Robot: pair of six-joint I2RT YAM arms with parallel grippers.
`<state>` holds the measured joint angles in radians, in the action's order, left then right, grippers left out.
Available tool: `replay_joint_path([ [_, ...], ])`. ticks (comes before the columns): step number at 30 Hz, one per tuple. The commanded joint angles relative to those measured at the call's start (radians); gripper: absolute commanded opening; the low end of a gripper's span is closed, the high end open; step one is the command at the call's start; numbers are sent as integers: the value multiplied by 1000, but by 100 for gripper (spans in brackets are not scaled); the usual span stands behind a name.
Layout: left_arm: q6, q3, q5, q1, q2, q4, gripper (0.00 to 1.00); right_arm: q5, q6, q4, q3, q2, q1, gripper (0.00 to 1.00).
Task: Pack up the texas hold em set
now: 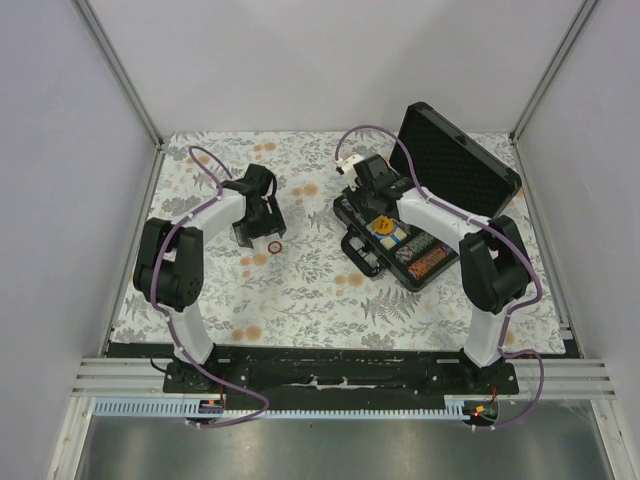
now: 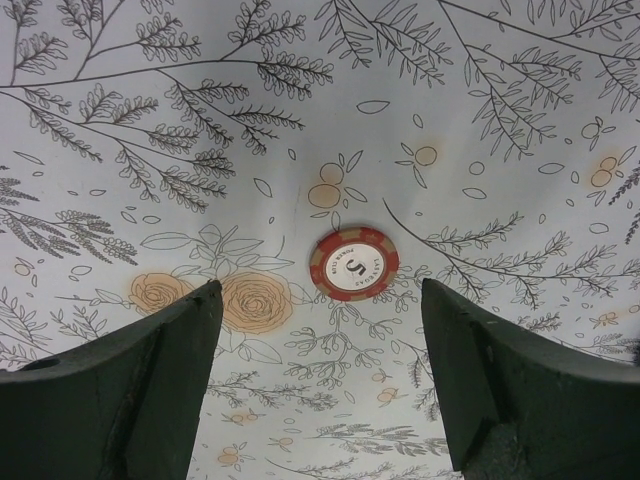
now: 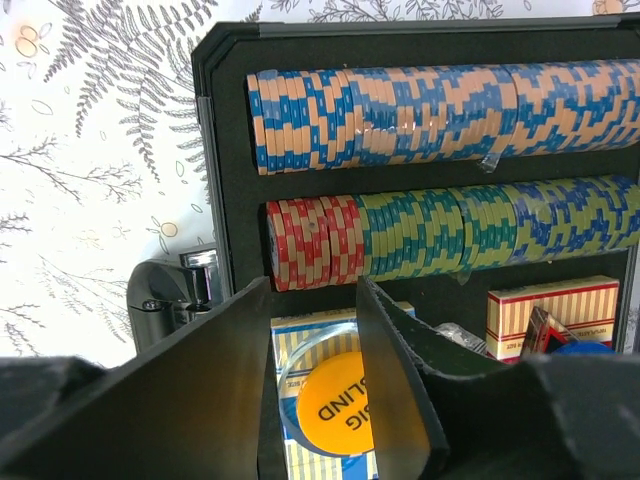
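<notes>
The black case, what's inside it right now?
Two rows of chips: a blue-and-orange row, and below it a red, green and blue row. Nearer, a yellow disc lies over a blue card deck, beside a red card deck. The right gripper hides the rest there.

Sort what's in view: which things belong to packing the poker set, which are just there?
Job: black case, chip rows, loose red chip, yellow disc, red card deck.
Just there: floral table cover, purple cables.

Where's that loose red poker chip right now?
In the top view the red chip lies flat on the floral cloth, left side, just ahead of the open left pincer, apart from the black case.
</notes>
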<state>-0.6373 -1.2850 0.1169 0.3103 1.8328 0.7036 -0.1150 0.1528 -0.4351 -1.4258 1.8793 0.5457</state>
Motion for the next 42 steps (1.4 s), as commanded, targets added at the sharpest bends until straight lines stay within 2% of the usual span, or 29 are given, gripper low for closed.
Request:
replay_joint_path([
  [1, 37, 10, -16, 13, 22, -21, 86, -6, -64, 36, -45, -83, -4, 49],
  [8, 37, 18, -10, 33, 42, -21, 82, 18, -142, 44, -51, -106, -4, 51],
  [16, 36, 23, 10, 38, 80, -46, 71, 37, -180, 45, -53, -111, -4, 49],
  [27, 53, -25, 10, 36, 152, -44, 67, 40, -202, 44, -56, -118, -4, 48],
  [38, 41, -17, 3, 36, 166, -43, 50, 40, -203, 41, -58, -108, -4, 47],
  [42, 33, -27, -22, 35, 175, -38, 48, 37, -200, 39, -59, -111, -4, 47],
])
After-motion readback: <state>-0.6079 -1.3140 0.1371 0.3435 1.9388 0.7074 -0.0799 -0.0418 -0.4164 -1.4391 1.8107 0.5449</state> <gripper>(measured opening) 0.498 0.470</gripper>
